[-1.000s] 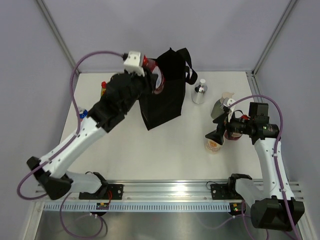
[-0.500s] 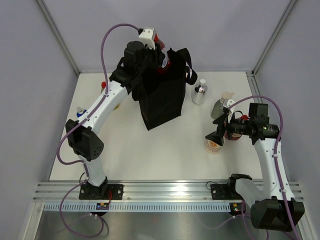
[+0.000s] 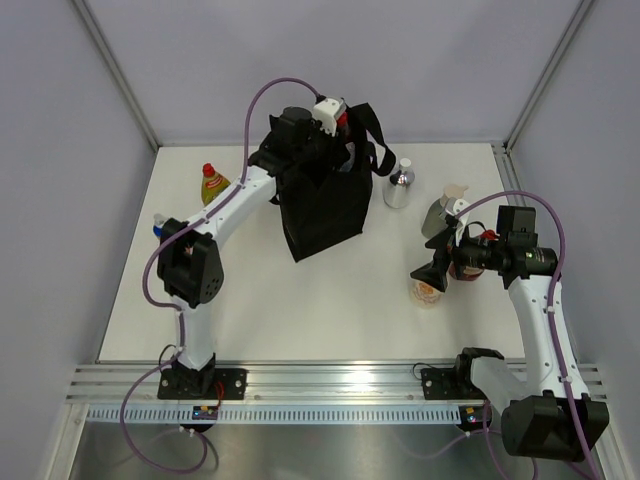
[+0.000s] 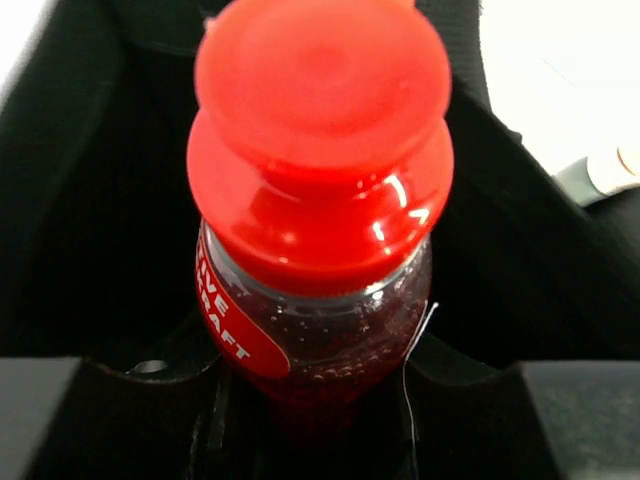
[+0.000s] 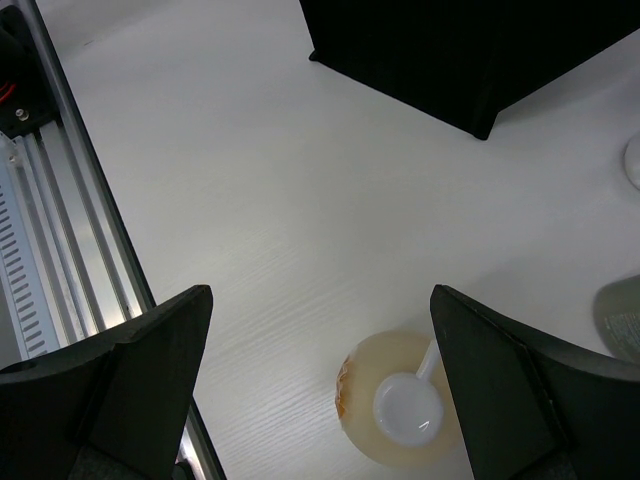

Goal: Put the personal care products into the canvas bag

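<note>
My left gripper [image 3: 340,126] is shut on a dark red bottle [image 4: 318,330] with a red cap, holding it over the open top of the black canvas bag [image 3: 325,205]; the bag's dark inside fills the left wrist view [image 4: 90,230]. My right gripper [image 3: 433,272] is open and empty just above the cream pump bottle [image 3: 427,291], which stands on the table below its fingers [image 5: 400,412]. The yellow bottle with a red cap [image 3: 212,183] stands at the far left. The small silver bottle [image 3: 399,186] and the grey-green bottle [image 3: 444,211] stand right of the bag. The second dark red bottle is not clearly visible.
The metal rail [image 3: 340,380] runs along the near edge and shows at the left of the right wrist view [image 5: 45,250]. A small blue-capped item [image 3: 160,228] lies at the table's left edge. Grey walls enclose the table.
My left arm has swung right with the dark red bottle, from beside the bag's left rim to over its opening. The right arm has not moved.
</note>
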Action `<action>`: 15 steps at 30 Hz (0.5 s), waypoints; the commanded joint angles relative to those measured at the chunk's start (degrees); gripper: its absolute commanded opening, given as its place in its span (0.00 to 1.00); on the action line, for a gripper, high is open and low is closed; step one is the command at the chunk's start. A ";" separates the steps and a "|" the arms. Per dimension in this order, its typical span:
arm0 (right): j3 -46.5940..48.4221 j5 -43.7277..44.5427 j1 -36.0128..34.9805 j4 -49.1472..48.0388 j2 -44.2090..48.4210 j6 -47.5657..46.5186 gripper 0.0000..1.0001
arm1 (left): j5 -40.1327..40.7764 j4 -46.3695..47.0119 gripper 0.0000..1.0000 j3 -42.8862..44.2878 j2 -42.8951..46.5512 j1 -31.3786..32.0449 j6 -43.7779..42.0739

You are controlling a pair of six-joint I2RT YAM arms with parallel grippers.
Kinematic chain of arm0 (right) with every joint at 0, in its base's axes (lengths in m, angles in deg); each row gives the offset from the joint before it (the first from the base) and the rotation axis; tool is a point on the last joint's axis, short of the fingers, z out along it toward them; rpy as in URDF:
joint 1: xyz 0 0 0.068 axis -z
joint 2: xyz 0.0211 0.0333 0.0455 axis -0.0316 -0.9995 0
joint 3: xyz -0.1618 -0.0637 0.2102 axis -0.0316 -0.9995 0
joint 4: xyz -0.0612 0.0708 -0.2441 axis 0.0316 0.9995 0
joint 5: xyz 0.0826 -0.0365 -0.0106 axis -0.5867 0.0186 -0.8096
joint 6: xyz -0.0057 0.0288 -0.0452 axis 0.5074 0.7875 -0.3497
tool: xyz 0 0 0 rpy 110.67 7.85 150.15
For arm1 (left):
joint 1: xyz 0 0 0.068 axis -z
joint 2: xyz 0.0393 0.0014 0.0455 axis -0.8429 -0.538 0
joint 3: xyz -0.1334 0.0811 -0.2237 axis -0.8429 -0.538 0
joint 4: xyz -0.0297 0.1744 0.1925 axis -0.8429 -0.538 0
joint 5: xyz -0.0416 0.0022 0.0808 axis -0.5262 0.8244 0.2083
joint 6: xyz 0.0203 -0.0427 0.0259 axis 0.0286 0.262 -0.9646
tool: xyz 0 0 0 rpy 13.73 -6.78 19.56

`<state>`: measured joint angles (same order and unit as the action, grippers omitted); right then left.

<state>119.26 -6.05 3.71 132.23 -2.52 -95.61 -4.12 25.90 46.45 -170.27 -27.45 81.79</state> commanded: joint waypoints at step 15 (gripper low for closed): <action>0.43 0.07 -0.07 0.08 0.03 -1.15 1.00 | -11.16 14.91 0.87 -0.77 -2.98 -0.56 -0.85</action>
<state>119.26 -6.01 3.71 132.21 -2.52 -95.61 -13.50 37.00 45.45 -175.23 -28.04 81.59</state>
